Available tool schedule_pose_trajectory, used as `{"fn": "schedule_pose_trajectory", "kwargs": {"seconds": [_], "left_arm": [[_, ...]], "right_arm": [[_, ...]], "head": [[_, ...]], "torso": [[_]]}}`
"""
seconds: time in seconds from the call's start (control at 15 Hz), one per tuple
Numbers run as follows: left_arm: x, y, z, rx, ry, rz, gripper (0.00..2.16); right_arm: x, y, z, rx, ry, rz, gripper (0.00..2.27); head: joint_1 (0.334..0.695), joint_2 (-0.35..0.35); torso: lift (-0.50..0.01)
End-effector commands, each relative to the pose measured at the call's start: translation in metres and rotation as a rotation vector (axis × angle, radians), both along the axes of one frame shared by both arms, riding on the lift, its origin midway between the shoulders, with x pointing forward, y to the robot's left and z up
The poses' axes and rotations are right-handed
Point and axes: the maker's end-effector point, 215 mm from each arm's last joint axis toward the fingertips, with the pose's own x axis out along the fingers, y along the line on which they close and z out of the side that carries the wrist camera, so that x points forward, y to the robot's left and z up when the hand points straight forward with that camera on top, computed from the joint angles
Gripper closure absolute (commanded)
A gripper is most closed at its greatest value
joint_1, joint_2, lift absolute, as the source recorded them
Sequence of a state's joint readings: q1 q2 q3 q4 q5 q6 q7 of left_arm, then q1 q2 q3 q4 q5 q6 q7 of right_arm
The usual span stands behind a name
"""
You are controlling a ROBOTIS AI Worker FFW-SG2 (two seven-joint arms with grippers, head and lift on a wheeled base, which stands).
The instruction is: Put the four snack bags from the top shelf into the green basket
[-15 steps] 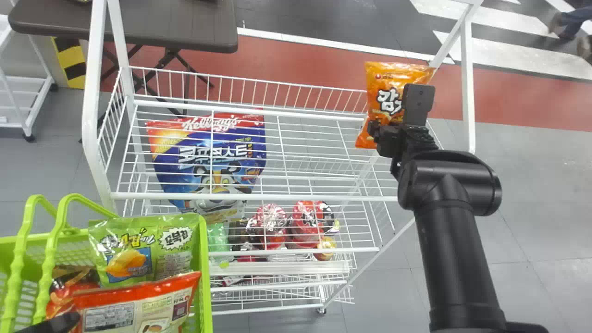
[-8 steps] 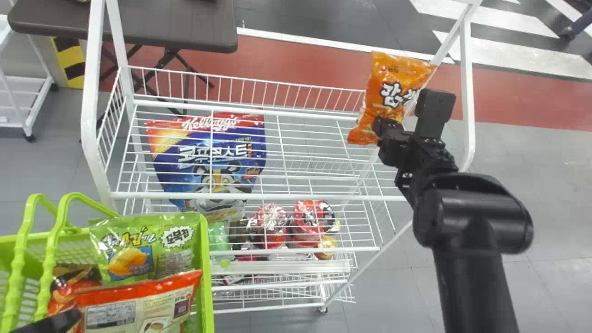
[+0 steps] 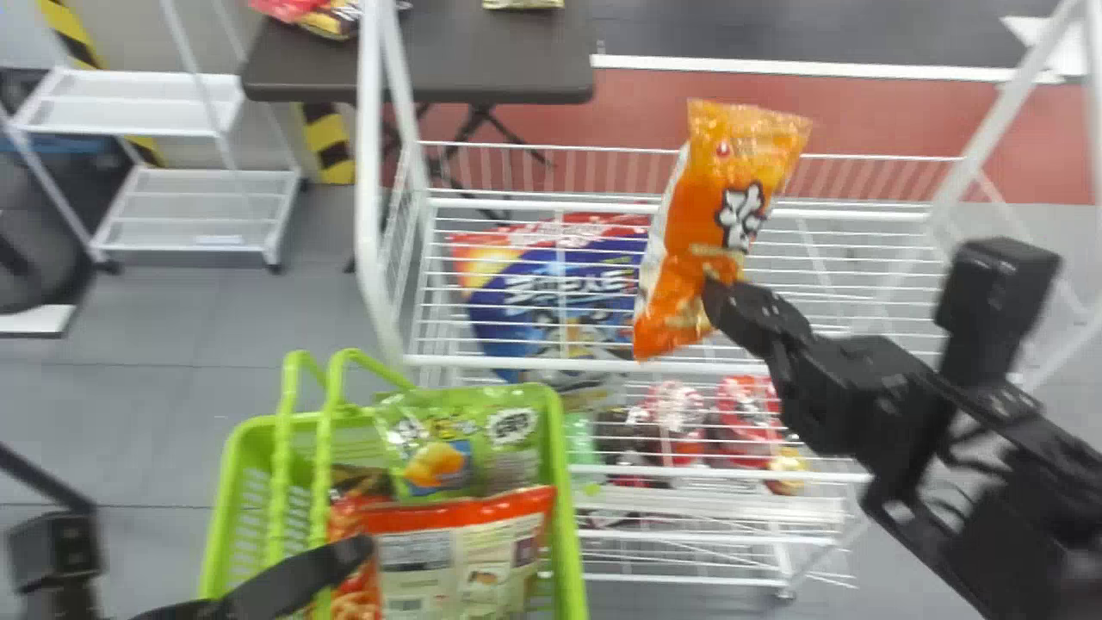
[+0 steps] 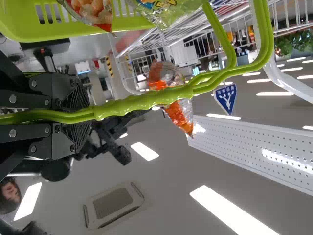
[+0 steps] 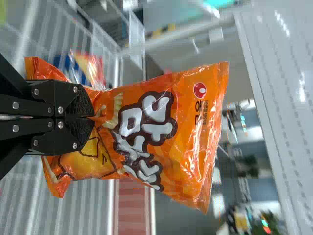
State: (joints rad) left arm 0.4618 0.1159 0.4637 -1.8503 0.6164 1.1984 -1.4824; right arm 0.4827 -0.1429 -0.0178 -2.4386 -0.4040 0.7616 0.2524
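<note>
On my left, I had the left gripper clamped around the handles of the green basket, where snack bags lay. Rightward, the orange bag hung over the top shelf, pinched firmly in my right gripper.

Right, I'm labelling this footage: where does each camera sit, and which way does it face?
Head view: on the head, facing forward and down at the basket and rack; left arm and right arm enter.
Left wrist view: on that wrist, facing past the basket's handles toward rack and ceiling; its jaws grip the handles.
Right wrist view: on that wrist, facing the orange bag in its jaws, rack beyond.
All three share bag and rack.
</note>
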Motion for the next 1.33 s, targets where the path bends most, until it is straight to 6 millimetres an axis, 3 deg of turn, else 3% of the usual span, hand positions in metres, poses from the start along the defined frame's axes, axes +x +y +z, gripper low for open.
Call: {"fn": "schedule_pose_trajectory", "kwargs": {"seconds": [0.0, 0.07, 0.2, 0.33, 0.4, 0.6, 0.87, 1.07, 1.27], "left_arm": [[0.001, 0.000, -0.001, 0.003, 0.001, 0.001, 2.15], [0.001, -0.001, -0.001, 0.002, 0.001, 0.001, 2.15], [0.001, -0.003, -0.001, 0.000, 0.001, -0.002, 2.15], [0.001, -0.005, -0.001, 0.000, 0.002, -0.004, 2.15], [0.001, -0.006, 0.001, -0.002, -0.002, -0.006, 2.15], [0.000, -0.008, 0.001, -0.006, -0.003, -0.010, 2.15], [-0.002, -0.018, 0.004, -0.009, -0.010, -0.034, 2.15], [-0.003, -0.019, 0.007, -0.010, -0.015, -0.039, 2.15], [-0.005, -0.023, 0.010, -0.024, -0.012, -0.053, 2.15]], "right_arm": [[-0.051, 0.035, 0.001, 0.122, 0.061, 0.112, 2.26], [-0.069, 0.049, 0.003, 0.160, 0.074, 0.169, 2.26], [-0.094, 0.070, 0.000, 0.226, 0.136, 0.257, 2.26], [-0.103, 0.086, -0.013, 0.271, 0.188, 0.303, 2.26], [-0.106, 0.094, -0.030, 0.304, 0.244, 0.326, 2.26], [-0.117, 0.116, -0.071, 0.423, 0.395, 0.409, 2.26], [-0.153, 0.147, -0.084, 0.588, 0.627, 0.580, 2.26], [-0.162, 0.154, -0.099, 0.567, 0.720, 0.611, 2.26], [-0.145, 0.166, -0.104, 0.561, 0.721, 0.627, 2.26]], "head": [[0.695, 0.094], [0.695, 0.161], [0.695, 0.225], [0.695, 0.266], [0.695, 0.300], [0.695, 0.344], [0.695, 0.350], [0.695, 0.350], [0.695, 0.350]], "torso": [[-0.001], [-0.001], [-0.001], [-0.001], [-0.001], [-0.001], [-0.001], [-0.001], [-0.001]]}}
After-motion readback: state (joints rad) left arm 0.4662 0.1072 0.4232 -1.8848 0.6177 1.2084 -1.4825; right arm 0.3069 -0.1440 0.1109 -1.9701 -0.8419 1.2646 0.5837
